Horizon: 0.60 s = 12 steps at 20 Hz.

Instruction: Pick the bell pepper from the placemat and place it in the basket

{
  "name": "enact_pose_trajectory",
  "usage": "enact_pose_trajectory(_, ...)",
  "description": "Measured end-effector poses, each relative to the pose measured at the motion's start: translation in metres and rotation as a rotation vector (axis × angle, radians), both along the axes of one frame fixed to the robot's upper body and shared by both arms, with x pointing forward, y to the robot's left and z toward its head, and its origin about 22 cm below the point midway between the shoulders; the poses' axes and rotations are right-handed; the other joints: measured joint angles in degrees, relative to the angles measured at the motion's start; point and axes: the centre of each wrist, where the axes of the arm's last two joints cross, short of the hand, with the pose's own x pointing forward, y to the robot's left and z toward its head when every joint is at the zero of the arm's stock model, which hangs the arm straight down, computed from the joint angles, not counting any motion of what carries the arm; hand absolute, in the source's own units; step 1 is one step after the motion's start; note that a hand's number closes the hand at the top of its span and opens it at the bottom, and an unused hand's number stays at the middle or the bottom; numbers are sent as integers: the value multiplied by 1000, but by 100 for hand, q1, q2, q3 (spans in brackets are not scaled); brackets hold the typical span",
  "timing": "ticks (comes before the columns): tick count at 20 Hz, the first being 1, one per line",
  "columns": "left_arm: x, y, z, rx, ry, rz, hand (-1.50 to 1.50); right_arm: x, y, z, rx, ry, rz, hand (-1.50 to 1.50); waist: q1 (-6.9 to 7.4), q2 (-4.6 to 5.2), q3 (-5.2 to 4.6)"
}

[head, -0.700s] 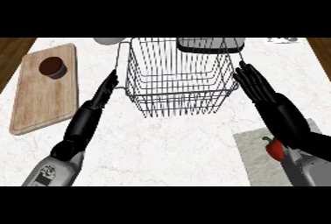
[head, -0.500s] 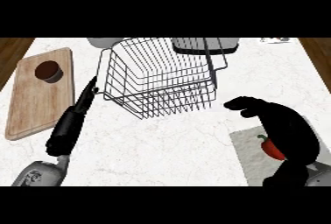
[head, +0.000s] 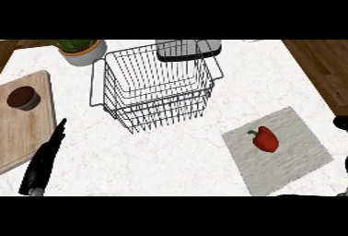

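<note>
Head view: bell pepper (head: 266,139) lies on placemat (head: 299,161) — basket (head: 159,90) apart; left hand (head: 49,154) straight-fingered, right hand's (head: 342,122) state unclear.

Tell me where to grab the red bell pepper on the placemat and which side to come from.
Grip the bell pepper across its wide red body, not the thin green stem at its upper left. It lies on its side on the placemat, clear all round, so coming from above, fingers either side of the body, looks best.

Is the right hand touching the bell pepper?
Apart. The head view shows bare placemat between the bell pepper and the right hand at the edge.
</note>
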Motion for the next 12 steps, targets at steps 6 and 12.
enact_pose_trajectory(6, -19, 22, -10, 18, 72, 137, 0, -40, -58, -41, 65, -26, -571, -150, -463, 65, -13)
enact_pose_trajectory(12, -21, 24, -6, 28, 77, 140, 0, -114, -104, -88, -294, 109, -815, -150, -250, 152, -54)
